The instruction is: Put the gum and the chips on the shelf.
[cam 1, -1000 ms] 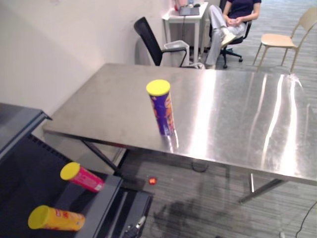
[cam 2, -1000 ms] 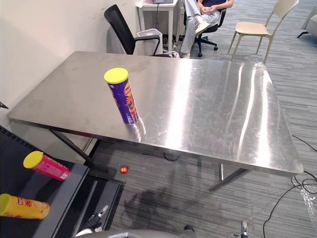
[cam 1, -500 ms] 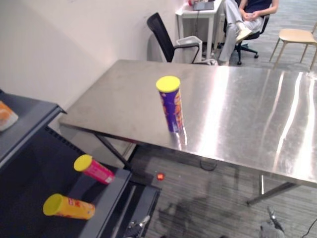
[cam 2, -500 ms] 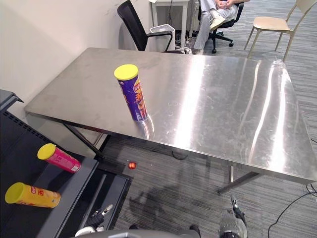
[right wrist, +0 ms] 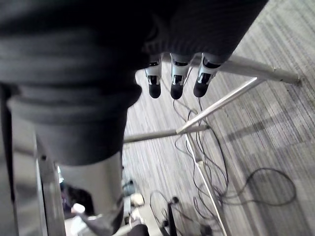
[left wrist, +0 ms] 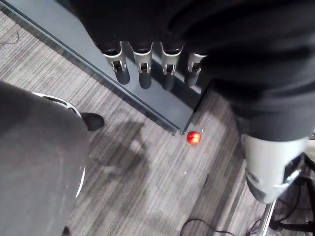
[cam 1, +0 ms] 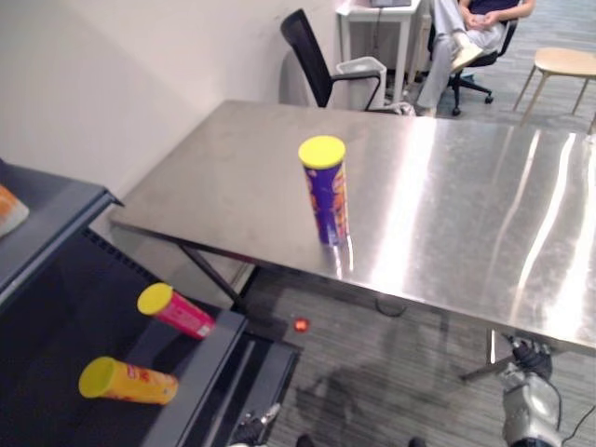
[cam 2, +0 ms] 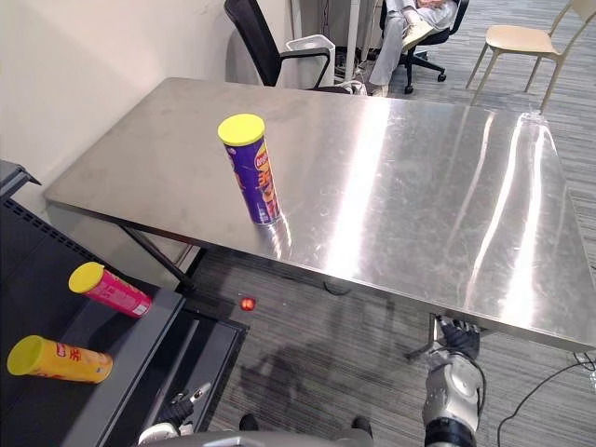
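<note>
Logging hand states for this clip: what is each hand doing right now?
Left hand: open, holding nothing.
Right hand: open, holding nothing.

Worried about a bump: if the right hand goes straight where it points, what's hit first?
Probably a metal leg bar of the table, just past the fingertips of the right hand in its wrist view, though depth is unclear.

Table [cam 2: 419,186]: brushed metal, smooth, glossy, with streaked reflections. Can [cam 2: 253,177]: glossy printed wrap; lid [cam 2: 241,128] smooth yellow plastic. Shelf [cam 2: 130,358]: dark, matt board. Floor [cam 2: 307,372]: grey carpet, ribbed, matt. Chair [cam 2: 517,39]: pale, smooth seat. Right hand [cam 2: 452,382]: silver shell with a satin sheen; fingertips [right wrist: 178,90] dark, matt; cover [right wrist: 74,64] dark, ribbed
</note>
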Robot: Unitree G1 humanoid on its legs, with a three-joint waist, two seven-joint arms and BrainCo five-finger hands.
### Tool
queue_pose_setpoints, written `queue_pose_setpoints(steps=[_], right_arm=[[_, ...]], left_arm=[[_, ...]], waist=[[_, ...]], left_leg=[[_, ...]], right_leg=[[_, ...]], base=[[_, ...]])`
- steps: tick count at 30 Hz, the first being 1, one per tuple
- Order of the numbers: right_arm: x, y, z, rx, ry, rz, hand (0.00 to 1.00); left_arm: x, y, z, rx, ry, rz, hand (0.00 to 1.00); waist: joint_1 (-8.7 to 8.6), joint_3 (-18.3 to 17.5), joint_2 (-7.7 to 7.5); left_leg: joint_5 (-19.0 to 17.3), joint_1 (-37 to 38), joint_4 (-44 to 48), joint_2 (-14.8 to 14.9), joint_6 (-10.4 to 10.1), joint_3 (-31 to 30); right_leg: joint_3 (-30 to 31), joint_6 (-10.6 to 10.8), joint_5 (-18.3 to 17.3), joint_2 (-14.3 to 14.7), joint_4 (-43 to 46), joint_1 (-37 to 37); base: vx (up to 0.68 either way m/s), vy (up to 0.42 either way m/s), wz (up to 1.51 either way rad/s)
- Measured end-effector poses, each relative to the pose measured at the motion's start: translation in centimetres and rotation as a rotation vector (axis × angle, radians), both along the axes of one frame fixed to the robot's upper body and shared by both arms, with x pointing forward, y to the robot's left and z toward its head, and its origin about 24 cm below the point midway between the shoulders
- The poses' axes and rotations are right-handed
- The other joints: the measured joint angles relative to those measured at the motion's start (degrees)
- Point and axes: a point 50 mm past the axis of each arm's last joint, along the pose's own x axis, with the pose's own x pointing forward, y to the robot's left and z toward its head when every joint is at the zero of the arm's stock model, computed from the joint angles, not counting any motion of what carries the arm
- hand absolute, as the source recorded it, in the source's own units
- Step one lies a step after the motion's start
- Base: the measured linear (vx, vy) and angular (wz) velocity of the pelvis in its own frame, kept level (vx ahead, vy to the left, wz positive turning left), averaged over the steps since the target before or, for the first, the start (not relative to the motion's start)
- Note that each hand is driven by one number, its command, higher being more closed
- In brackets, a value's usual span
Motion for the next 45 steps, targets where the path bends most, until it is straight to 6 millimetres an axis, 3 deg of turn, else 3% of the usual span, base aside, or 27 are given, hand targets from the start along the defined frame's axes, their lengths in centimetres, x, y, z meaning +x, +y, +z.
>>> queue_pose_setpoints(steps=[3,6,13,20,30,36,45], right_arm=[[-1.4,2.7,-1.7,0.037,0.061,0.079,0.00],[-3.2,3.7,-3.0,0.080,0.122,0.085,0.00],[-6.6,2.4,-4.8,0.108,0.239,-0.030,0.00],[-8.8,-0.1,-4.8,0.097,0.265,-0.209,0.00],[-13.2,-6.5,-0.5,-0.052,0.149,-0.587,0.00],[-15.9,-9.0,1.3,-0.117,0.118,-0.745,0.00],[-19.2,-15.1,7.3,-0.252,-0.074,-1.020,0.00]], left_arm=[[0.3,0.1,0.1,0.009,-0.010,-0.015,0.00],[0.5,0.3,0.2,0.022,-0.018,-0.026,0.00],[0.1,0.8,0.2,0.024,-0.001,0.008,0.00],[-0.6,1.0,0.0,0.012,0.006,0.088,0.00],[-1.7,1.3,0.1,-0.007,-0.007,0.242,0.00],[-2.2,1.2,0.0,-0.031,-0.001,0.275,0.00],[-2.9,1.6,-0.1,-0.025,0.014,0.303,0.00]], waist=[[0.01,-0.2,-0.85],[0.02,-0.5,-1.91],[-0.34,-1.3,-2.80],[-0.28,-2.1,-2.89],[-0.01,-2.5,-3.64],[-0.41,-3.0,-4.01],[-1.72,-3.5,-4.70]], left_leg=[[0.0,0.1,0.1,0.1,0.0,0.0],[0.0,0.1,0.2,0.1,0.0,0.0],[0.0,0.2,0.5,0.1,0.0,0.3],[0.0,1.5,-0.4,0.2,0.0,2.4],[-0.2,3.5,-1.5,1.0,-0.3,5.3],[-0.6,4.2,-1.8,1.7,-0.7,6.7],[-1.1,4.9,-1.9,2.0,-1.1,9.6]], right_leg=[[0.0,0.0,0.0,0.1,0.2,-0.1],[0.0,0.0,0.0,0.0,0.2,-0.1],[0.7,0.0,0.1,0.0,0.1,-0.1],[2.5,0.0,1.2,0.2,-1.1,0.0],[4.4,0.0,1.3,0.9,-1.1,0.0],[4.9,0.0,1.3,1.4,-1.0,-0.1],[6.2,0.0,1.3,2.4,0.4,-1.1]], base=[[0.00,0.000,0.00],[-0.03,0.000,-0.01],[-0.04,-0.002,-0.04],[-0.01,0.000,-0.14],[0.00,-0.017,-0.12],[-0.01,-0.033,-0.11],[-0.01,-0.030,-0.14]])
